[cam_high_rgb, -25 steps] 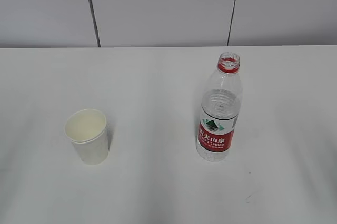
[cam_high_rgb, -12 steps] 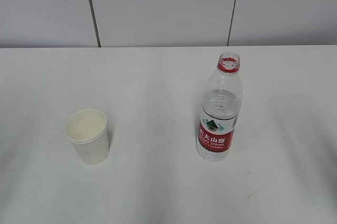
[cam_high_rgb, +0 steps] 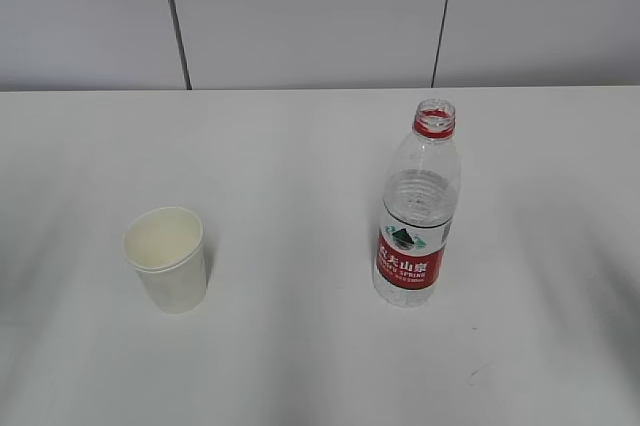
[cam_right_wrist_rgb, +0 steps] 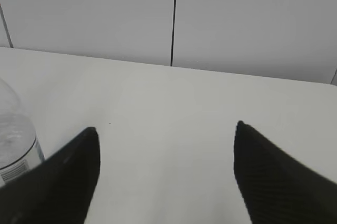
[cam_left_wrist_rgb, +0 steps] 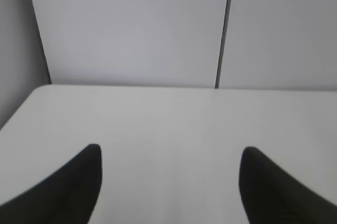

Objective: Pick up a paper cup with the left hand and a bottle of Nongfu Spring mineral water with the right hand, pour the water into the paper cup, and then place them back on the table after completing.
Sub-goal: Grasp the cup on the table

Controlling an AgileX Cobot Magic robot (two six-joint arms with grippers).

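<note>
While both hands' fingers (cam_left_wrist_rgb: 168, 182) (cam_right_wrist_rgb: 166, 174) stand spread and empty, cup (cam_high_rgb: 167, 257) lower left and uncapped bottle (cam_high_rgb: 416, 208) right of centre rest upright on the worktop (cam_high_rgb: 300, 146); approach each squarely, gripping mid-body without tipping.

Left gripper (cam_left_wrist_rgb: 168, 182) and right gripper (cam_right_wrist_rgb: 166, 169): jaws spread wide, nothing held, each poised above the table.
</note>
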